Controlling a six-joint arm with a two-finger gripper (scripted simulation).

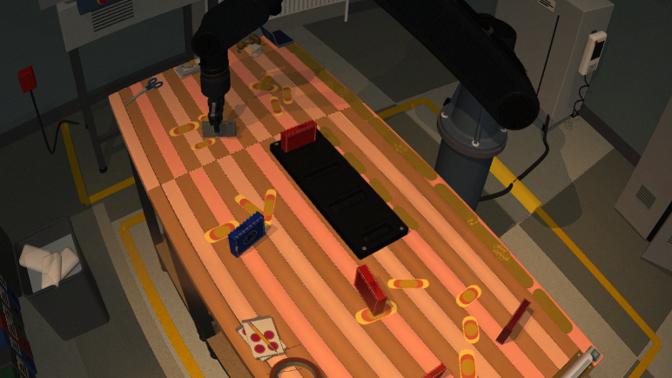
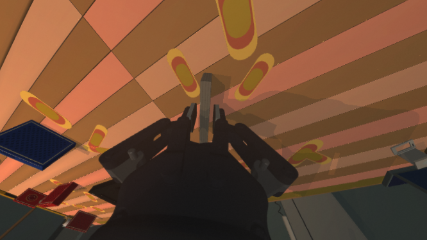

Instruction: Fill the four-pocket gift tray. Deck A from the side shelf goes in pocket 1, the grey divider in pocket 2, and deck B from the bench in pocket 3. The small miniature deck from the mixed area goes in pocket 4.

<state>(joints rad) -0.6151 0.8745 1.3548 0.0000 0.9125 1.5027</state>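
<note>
At the far left part of the striped bench the grey divider (image 1: 219, 128) stands on its edge, and my gripper (image 1: 215, 123) is down over it, open, with a finger on either side of the thin plate (image 2: 205, 106). The black four-pocket tray (image 1: 339, 188) lies along the middle of the bench, with a red deck (image 1: 299, 136) standing in its far end pocket. A blue deck (image 1: 246, 233) stands tilted left of the tray. A red deck (image 1: 370, 289) stands upright near the tray's near end.
The robot's base (image 1: 470, 145) rises at the bench's right side. A slim dark red deck (image 1: 513, 321) leans near the right corner, and scissors (image 1: 145, 89) lie at the far left corner. Cards and a tape roll (image 1: 293, 369) sit at the near edge.
</note>
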